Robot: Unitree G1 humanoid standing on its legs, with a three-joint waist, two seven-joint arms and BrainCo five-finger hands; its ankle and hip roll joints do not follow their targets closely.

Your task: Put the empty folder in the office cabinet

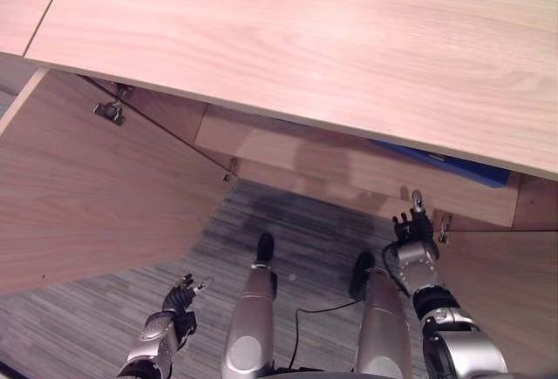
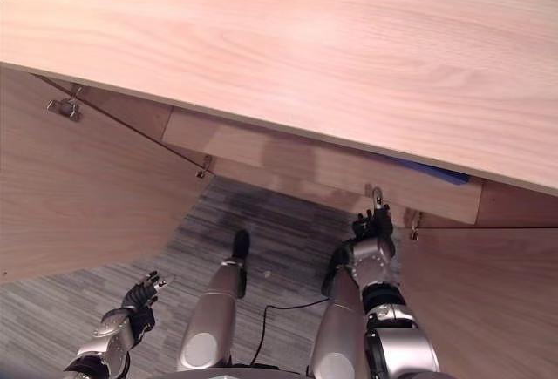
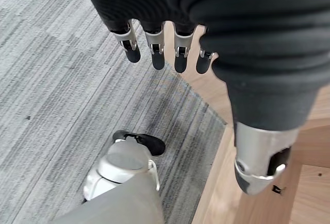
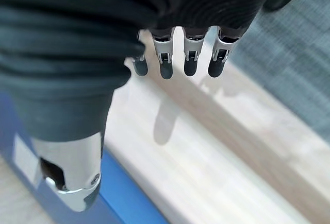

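Note:
A blue folder lies inside the wooden office cabinet, on its light shelf, mostly hidden under the cabinet top. In the right wrist view the blue folder with a white label rests on the shelf beside my thumb. My right hand is just in front of the shelf's edge, a little left of the folder, with straight fingers that hold nothing. My left hand hangs low at the left over the carpet, fingers straight and empty.
The cabinet's left door stands wide open with a hinge on it. The right door is open beside my right arm. Grey carpet lies in front of the cabinet.

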